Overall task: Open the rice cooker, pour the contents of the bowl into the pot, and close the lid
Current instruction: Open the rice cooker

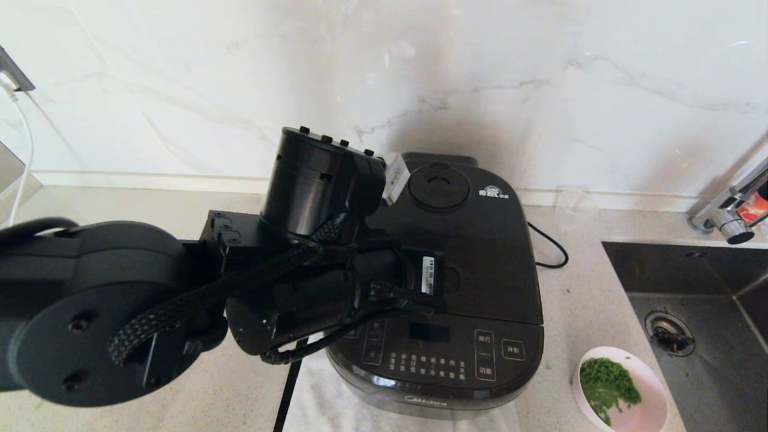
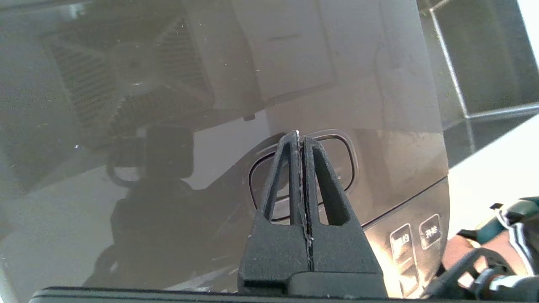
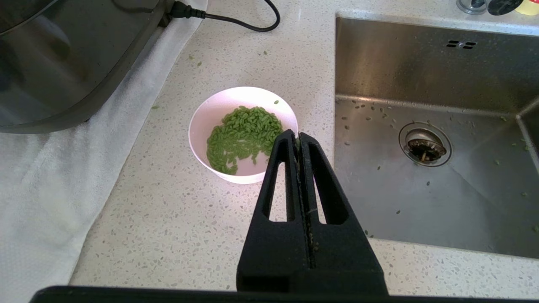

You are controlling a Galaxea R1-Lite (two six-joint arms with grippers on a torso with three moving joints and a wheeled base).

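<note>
The black rice cooker [image 1: 444, 354] stands mid-counter with its lid [image 1: 492, 252] down, so the pot is hidden. My left arm reaches over the lid from the left. My left gripper [image 2: 300, 136] is shut and empty, its tips right over the rectangular latch button [image 2: 337, 164]; whether they touch it I cannot tell. The pink bowl [image 1: 651, 384] sits on the counter right of the cooker, holding the chopped green bits [image 1: 607, 384]. My right gripper [image 3: 298, 134] hovers shut and empty high up, well away from the bowl.
A steel sink [image 1: 708, 288] lies just right of the bowl, with a faucet [image 1: 732, 210] behind it. A clear cup [image 1: 575, 207] stands by the wall. The cooker's cord [image 1: 549, 246] loops out at its right side, and a white towel [image 3: 50, 176] lies under the cooker.
</note>
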